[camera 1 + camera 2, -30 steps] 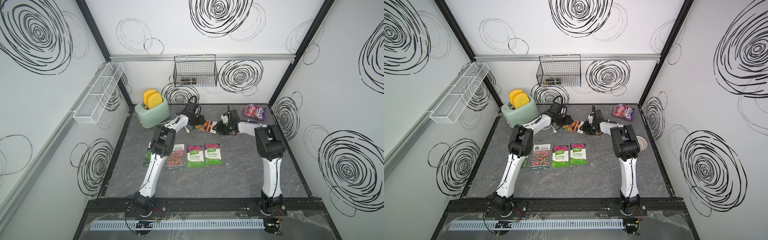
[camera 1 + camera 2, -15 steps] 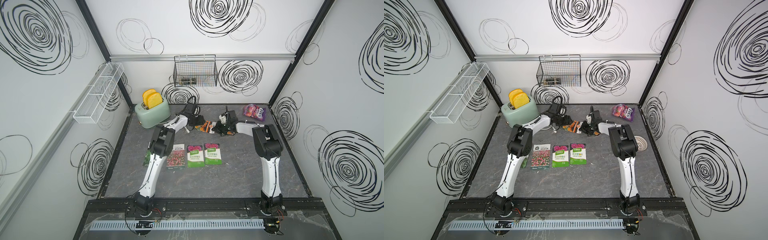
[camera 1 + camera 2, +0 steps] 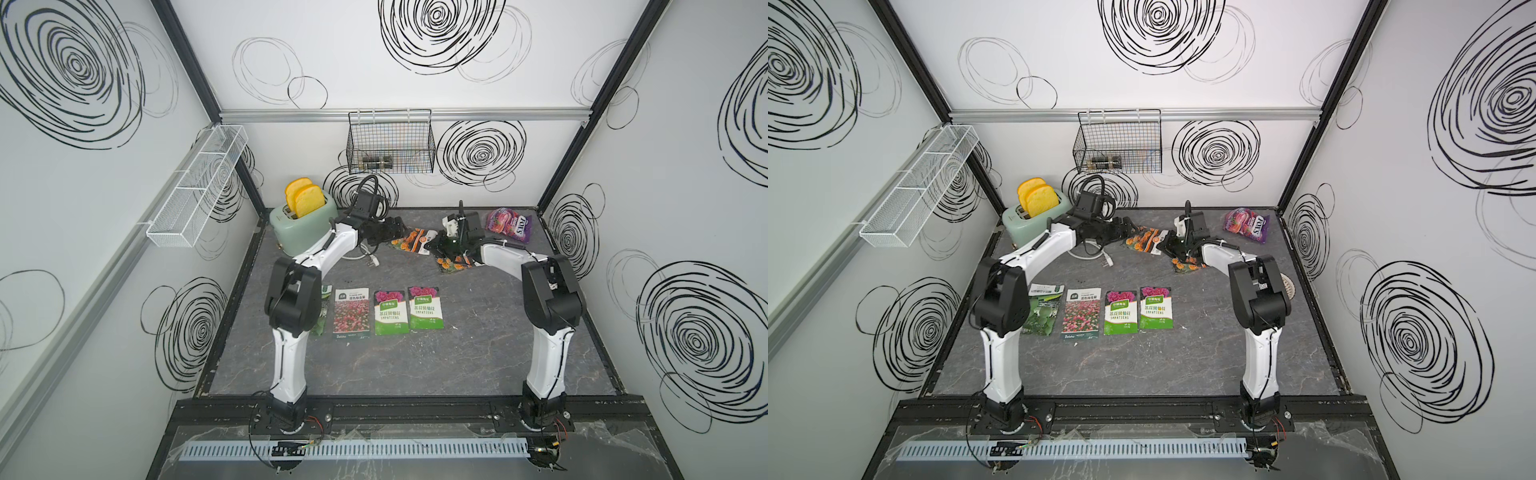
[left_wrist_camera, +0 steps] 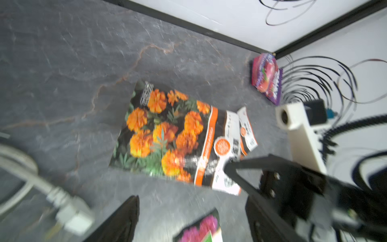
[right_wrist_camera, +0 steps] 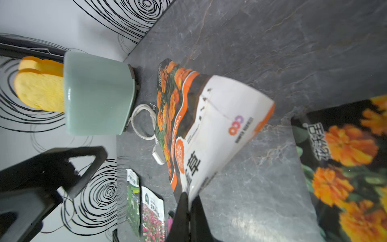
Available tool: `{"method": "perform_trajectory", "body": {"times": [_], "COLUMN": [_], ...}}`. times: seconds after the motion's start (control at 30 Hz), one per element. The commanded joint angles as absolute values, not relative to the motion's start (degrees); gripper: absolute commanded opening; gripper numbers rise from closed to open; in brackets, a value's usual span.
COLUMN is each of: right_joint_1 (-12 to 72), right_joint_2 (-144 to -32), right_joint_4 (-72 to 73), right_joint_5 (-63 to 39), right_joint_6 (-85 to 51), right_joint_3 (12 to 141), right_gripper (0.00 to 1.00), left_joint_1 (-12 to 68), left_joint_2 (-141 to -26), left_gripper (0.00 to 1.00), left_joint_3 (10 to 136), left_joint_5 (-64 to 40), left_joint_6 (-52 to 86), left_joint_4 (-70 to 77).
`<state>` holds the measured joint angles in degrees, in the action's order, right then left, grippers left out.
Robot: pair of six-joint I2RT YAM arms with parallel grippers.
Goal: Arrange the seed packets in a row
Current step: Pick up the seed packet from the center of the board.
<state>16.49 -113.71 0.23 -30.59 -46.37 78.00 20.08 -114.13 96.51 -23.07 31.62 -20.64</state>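
**Right pincer [image 5: 188, 199] clamped on the white end of a marigold packet [image 5: 209, 125] at the back of the table [image 3: 457, 365].**

The left pincer [image 4: 192, 201] stood wide open by the packet's flowered end, holding nothing. The packet looked thin and floppy: the pinched end was raised and curling while the rest lay flat. It would best be lifted clear, carried forward level, and laid square beside the row's open end, without dragging over the second marigold packet [image 5: 345, 167] nearby. It showed orange blooms on black, an orange band and a white printed end. Four packets lay in the front row: a leafy green packet [image 3: 1042, 311], a pink flower-field packet [image 3: 1081, 313], an Impatiens packet [image 3: 1121, 311] and its twin [image 3: 1156, 307].
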Motion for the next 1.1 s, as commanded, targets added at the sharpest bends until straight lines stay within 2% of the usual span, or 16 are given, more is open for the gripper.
{"method": "perform_trajectory", "body": {"times": [0.0, 0.2, 0.37, 0.5, 0.8, 0.87, 1.0, 1.07], "right_joint_1": [15.82, 16.32, 17.59, 19.98, 25.04, 25.61, 26.51, 26.77], "right_joint_2": [-109.47, -100.62, -92.15, -86.40, -78.35, -77.08, -75.27, -74.80], "right_joint_4": [4.10, 9.25, 10.98, 10.52, 9.13, 8.76, 8.10, 7.85], "right_joint_5": [-31.39, -29.22, -27.08, -25.33, -22.02, -21.61, -21.03, -20.99], "right_joint_6": [-53.02, -60.91, -64.64, -65.58, -66.24, -66.31, -66.51, -66.58], "right_joint_3": [73.32, 63.78, 56.86, 52.84, 46.34, 45.84, 45.53, 45.53], "right_gripper": [0.00, 0.00, 0.00, 0.00, 0.00, 0.00, 0.00, 0.00], "left_joint_1": [19.97, 22.25, 24.90, 27.08, 29.00, 29.21, 29.70, 30.10], "left_joint_2": [-107.35, -95.42, -92.20, -92.29, -91.06, -91.22, -92.54, -93.06], "left_gripper": [0.86, 0.87, 0.87, 0.86, 0.84, 0.81, 0.63, 0.50], "left_joint_3": [86.71, 68.37, 59.70, 55.57, 54.14, 54.14, 54.10, 53.80], "left_joint_5": [-25.53, -30.28, -32.30, -33.05, -31.22, -31.19, -31.25, -30.99], "left_joint_6": [37.00, 48.66, 58.22, 64.34, 67.60, 67.81, 67.99, 68.07], "left_joint_4": [-15.20, -2.27, 7.84, 16.85, 24.22, 24.81, 26.14, 26.82]}}
